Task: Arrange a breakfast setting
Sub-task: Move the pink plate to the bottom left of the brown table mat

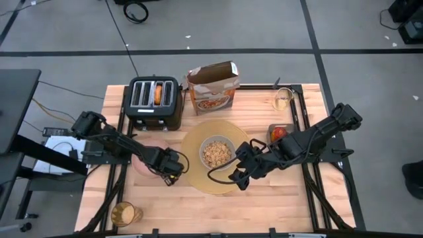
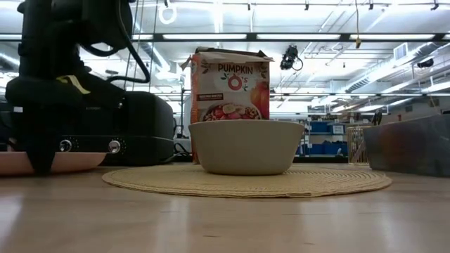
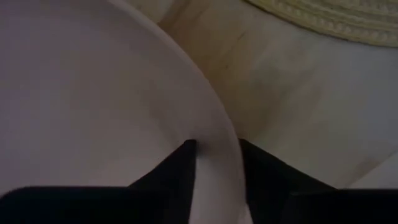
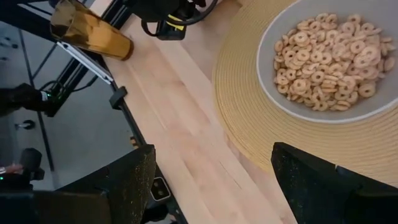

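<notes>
- Behind our left gripper (image 1: 173, 173) stands the black toaster (image 1: 154, 102), with a cereal box (image 1: 213, 87) farther off beside it.
- Its fingers (image 3: 180, 168) straddle the pink plate (image 3: 93, 99)'s rim, pinching it.
- Our right gripper (image 1: 236, 173), jaws wide and empty, hovers over the placemat (image 4: 261, 130)'s edge, just beside the grey bowl (image 4: 329, 59).

black toaster (image 1: 154, 100) (bread inside), cereal box (image 1: 213, 86)

Bare wooden table (image 1: 198, 208) along the near edge, only amber glass (image 1: 125, 213) at its corner.
</notes>
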